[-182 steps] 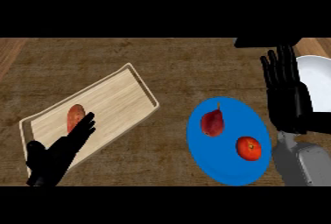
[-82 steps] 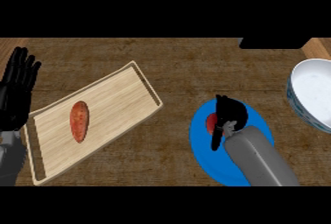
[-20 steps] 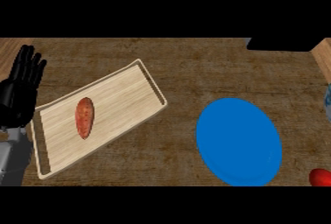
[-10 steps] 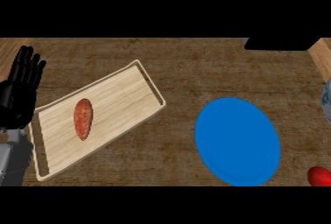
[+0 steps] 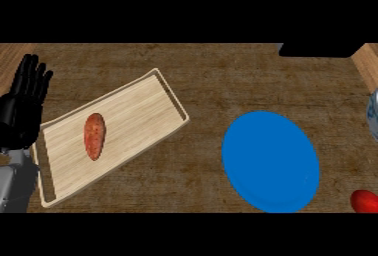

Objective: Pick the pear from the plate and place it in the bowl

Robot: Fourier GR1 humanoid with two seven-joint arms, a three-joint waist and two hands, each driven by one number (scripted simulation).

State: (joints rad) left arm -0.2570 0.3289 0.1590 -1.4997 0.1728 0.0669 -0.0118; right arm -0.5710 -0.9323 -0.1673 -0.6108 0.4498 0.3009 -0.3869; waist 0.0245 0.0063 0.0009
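The blue plate point(image 5: 271, 160) lies right of centre with nothing on it. No pear shows anywhere in the head view. Only a thin sliver of the white bowl point(image 5: 372, 112) peeks in at the right edge. A red round fruit point(image 5: 365, 201) lies on the counter at the lower right, off the plate. My left hand point(image 5: 22, 107) rests at the left edge, open with fingers pointing up. My right hand is out of sight.
A wooden tray point(image 5: 140, 107) lies diagonally at the left, holding a reddish-brown oval food item point(image 5: 94, 136). A dark object point(image 5: 319, 49) sits at the top right. A wooden edge point(image 5: 367, 65) borders the counter's upper right.
The view has drifted slightly: plate, tray and red fruit sit a little further left. Much earlier, the right hand was over the plate with the fruits; now hand and pear are out of view.
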